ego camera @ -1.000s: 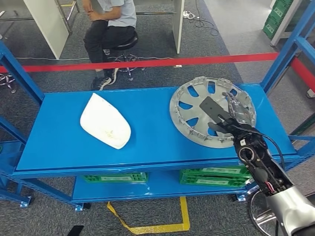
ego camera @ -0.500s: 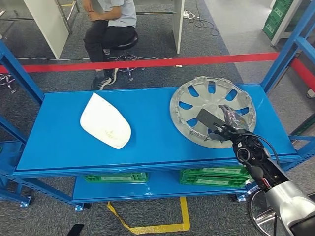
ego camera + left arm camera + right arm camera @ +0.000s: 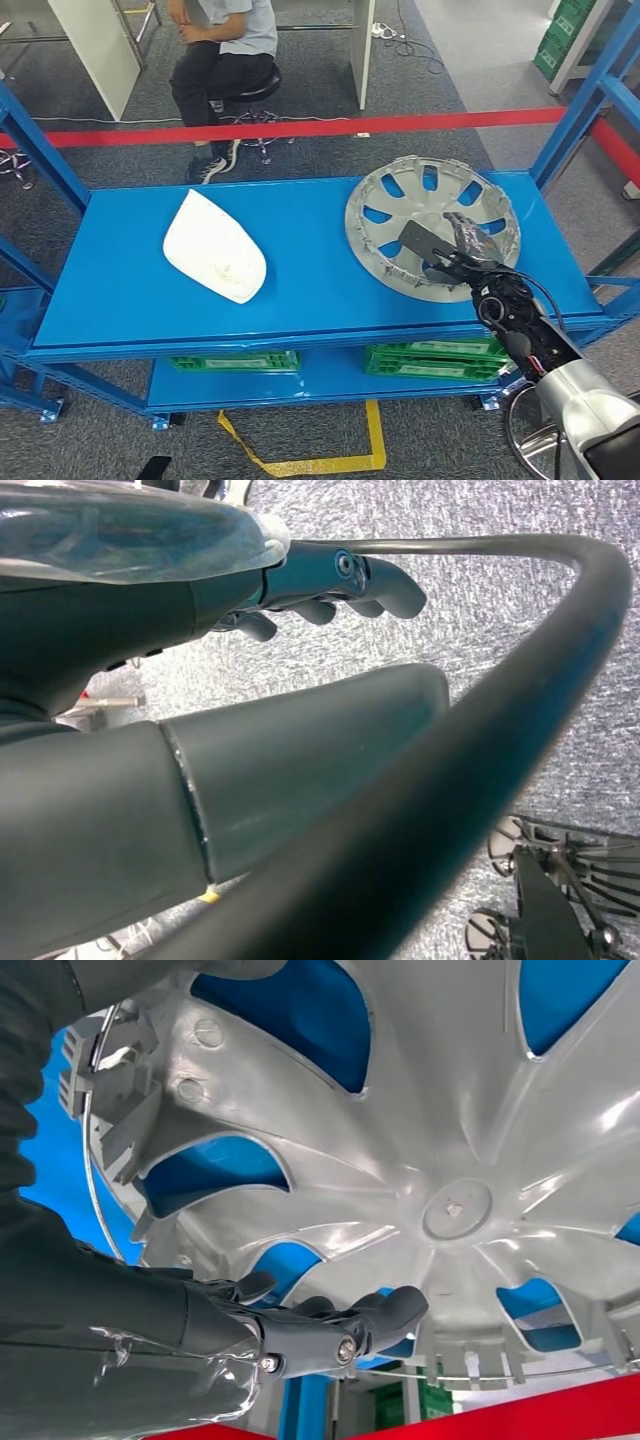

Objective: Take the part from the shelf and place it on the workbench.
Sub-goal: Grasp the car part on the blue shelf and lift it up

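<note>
Spread hand [image 3: 302, 1330] beside silver wheel cover [image 3: 453, 1160]

Grey carpet floor [image 3: 468, 70] crossed by red tape [image 3: 302, 129]; a person [image 3: 223, 45] sits on a stool [image 3: 256, 95] beyond the blue shelf [image 3: 302, 290].

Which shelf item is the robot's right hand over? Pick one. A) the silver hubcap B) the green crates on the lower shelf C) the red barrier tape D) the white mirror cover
A: in the head view the right hand sits over the near side of the silver hubcap at the right end of the blue shelf, and the right wrist view shows its fingers against the hubcap's spokes.
</note>
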`<state>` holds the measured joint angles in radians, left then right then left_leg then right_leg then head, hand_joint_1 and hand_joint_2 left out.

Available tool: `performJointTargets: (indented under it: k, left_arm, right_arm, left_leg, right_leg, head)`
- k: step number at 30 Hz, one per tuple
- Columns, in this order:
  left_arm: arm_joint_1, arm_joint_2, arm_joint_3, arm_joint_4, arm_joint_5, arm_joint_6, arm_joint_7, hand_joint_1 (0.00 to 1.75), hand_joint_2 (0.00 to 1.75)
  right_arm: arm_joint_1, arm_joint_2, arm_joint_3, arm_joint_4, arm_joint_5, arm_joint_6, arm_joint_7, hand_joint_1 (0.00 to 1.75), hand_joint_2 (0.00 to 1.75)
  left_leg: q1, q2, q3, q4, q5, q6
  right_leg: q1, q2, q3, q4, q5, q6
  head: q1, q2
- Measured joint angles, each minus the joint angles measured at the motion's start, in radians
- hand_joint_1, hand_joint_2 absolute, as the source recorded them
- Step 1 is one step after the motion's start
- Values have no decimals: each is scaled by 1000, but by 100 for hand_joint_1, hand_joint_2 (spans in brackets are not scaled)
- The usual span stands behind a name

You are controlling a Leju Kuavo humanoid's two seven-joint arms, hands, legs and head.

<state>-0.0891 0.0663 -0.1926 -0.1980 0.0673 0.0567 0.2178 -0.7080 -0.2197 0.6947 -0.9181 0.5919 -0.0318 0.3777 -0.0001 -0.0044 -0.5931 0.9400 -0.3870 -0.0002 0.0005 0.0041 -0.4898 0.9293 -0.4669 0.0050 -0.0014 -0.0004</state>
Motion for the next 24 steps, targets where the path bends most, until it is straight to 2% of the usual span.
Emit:
performJointTargets:
  k: [8,18,24]
  left_arm:
    - [-2,0,-9,0,3,-2,1,0,0]
    - [-5,0,-15,0,5,-4,0,0,0]
    - [-5,0,-22,0,8,-4,-2,0,0]
  right_arm:
    - [-9,11,3,67,-25,-46,-78,0,175]
    - [8,15,-8,87,8,-320,-144,0,175]
    - [33,15,-37,23,35,-352,-137,0,175]
  left_leg:
    - [0,0,2,0,0,0]
    - [0,0,2,0,0,0]
    - [0,1,2,0,0,0]
  right_leg:
    - [0,0,1,0,0,0]
    - [0,1,1,0,0,0]
    - [0,1,1,0,0,0]
  head:
    - [0,0]
    - [0,0]
    - [-1,0]
